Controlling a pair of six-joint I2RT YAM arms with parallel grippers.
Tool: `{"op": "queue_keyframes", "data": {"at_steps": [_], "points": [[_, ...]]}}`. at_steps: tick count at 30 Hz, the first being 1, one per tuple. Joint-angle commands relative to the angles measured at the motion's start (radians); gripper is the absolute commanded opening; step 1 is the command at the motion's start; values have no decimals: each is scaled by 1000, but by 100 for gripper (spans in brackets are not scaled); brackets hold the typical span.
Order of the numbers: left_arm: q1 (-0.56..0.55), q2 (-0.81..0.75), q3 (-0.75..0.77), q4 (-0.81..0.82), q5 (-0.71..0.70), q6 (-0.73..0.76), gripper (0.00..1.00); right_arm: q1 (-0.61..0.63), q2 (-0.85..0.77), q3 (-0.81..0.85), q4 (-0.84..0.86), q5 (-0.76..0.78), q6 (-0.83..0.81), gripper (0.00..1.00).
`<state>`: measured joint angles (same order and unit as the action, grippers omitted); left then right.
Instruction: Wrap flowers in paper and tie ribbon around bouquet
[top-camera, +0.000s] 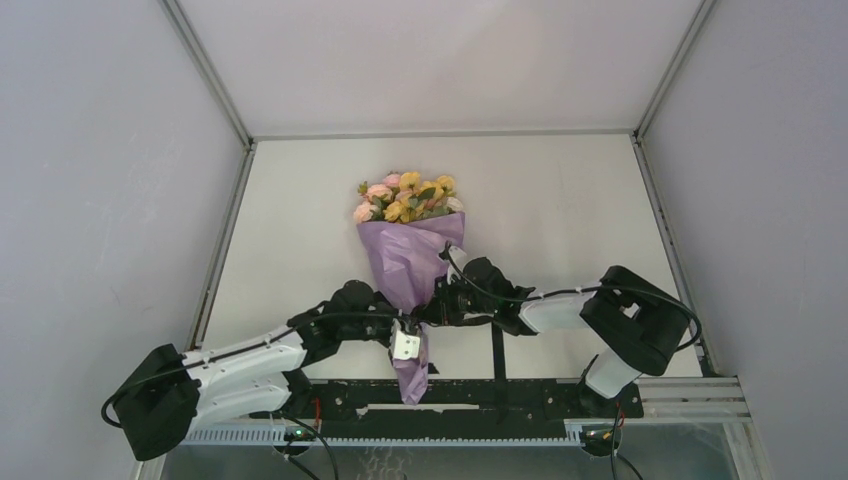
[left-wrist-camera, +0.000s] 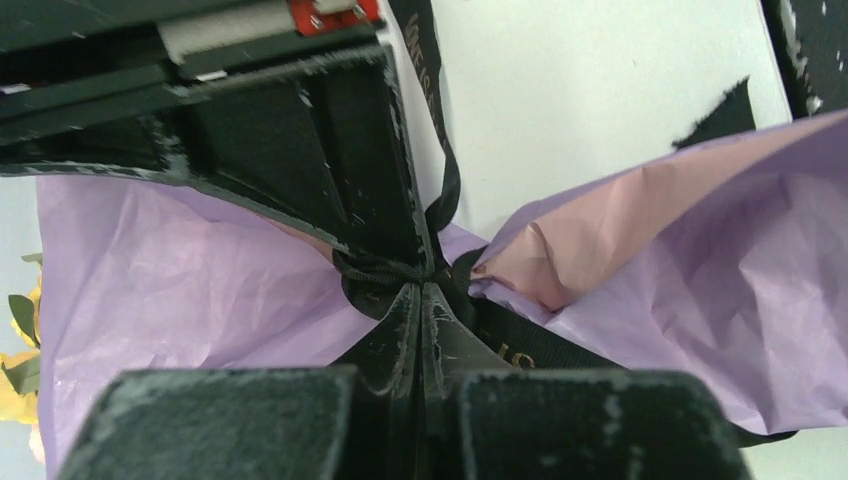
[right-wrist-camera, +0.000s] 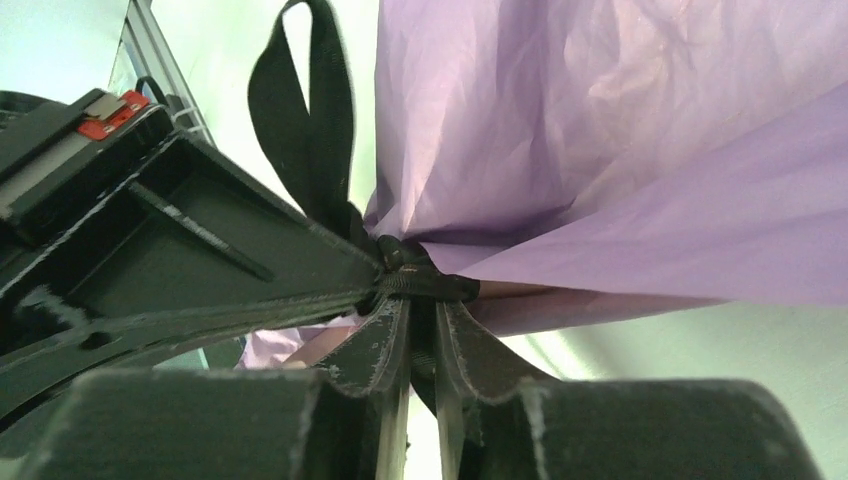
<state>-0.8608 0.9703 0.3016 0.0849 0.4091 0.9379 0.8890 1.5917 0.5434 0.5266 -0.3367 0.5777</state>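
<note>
The left gripper is pinched shut on the ribbon and the right gripper has its jaws parted a slit, both tips at the knot cinching the bouquet just ahead, where an uneven release could slacken it or tear the paper.

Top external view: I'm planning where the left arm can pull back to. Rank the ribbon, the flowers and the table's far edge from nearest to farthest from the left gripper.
1. The ribbon, touching the left gripper, at the pinched neck of the paper.
2. The flowers, beyond it at the paper's wide end.
3. The table's far edge, behind the blooms.
</note>
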Motion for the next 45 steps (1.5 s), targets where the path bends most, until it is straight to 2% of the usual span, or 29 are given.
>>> {"op": "queue_keyframes", "data": {"at_steps": [1,11,15,19,29,33,45], "points": [[0,20,-33,51,10,167,2,-9,-75,24,-72,-63,-28,21],[0,23,-47,19,9,219,2,-83,-247,27,-338,-213,-114,27],[0,24,-46,18,10,241,2,-138,-286,132,-472,-218,-214,31],[0,25,-47,18,7,257,2,-149,-192,329,-624,-177,-317,34],[-1,14,-57,14,9,273,2,-79,156,720,-980,-241,-538,39],[-1,13,-58,13,11,277,2,-51,213,769,-1056,-247,-574,40],[-1,15,-56,4,4,274,2,-58,276,809,-1125,-291,-621,42]]}}
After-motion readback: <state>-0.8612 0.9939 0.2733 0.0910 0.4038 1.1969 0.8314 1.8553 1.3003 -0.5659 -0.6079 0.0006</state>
